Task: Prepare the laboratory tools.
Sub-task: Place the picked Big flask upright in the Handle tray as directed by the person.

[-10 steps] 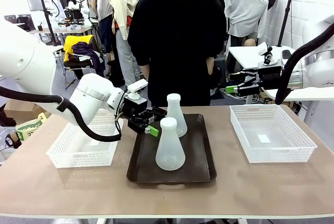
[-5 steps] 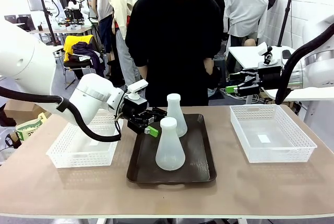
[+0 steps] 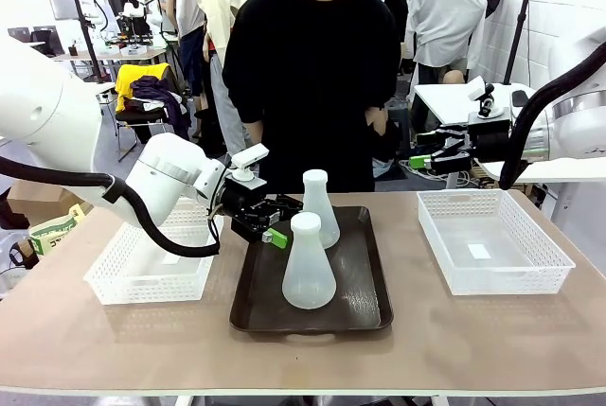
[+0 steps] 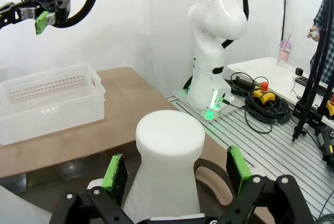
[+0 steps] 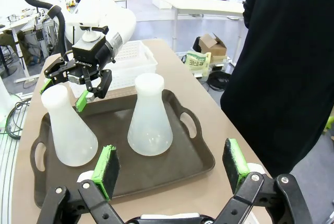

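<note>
A tabletop seen from the robot's side, with a person in black standing at the far edge, hands hidden behind the body.

At far left, a white lattice basket sits on the table; the left arm crosses in front of it and hides part of its far rim. The left gripper reaches over the left edge of a dark brown tray at the table's middle. Its jaws are spread wide and hold nothing. In the left wrist view the green pads stand on either side of the near flask's neck with clear gaps, not touching it; the flask's base is cut off by the picture's bottom edge.

Both frosted-white conical flasks stand upright on the tray: the near flask toward the front, the far flask just behind it, its lower part hidden by the near one.

At right, a second white basket rests on the table. The right gripper hangs above and behind it, well apart from the tray, small and hard to make out here; in the right wrist view its fingers are wide apart and empty.
</note>
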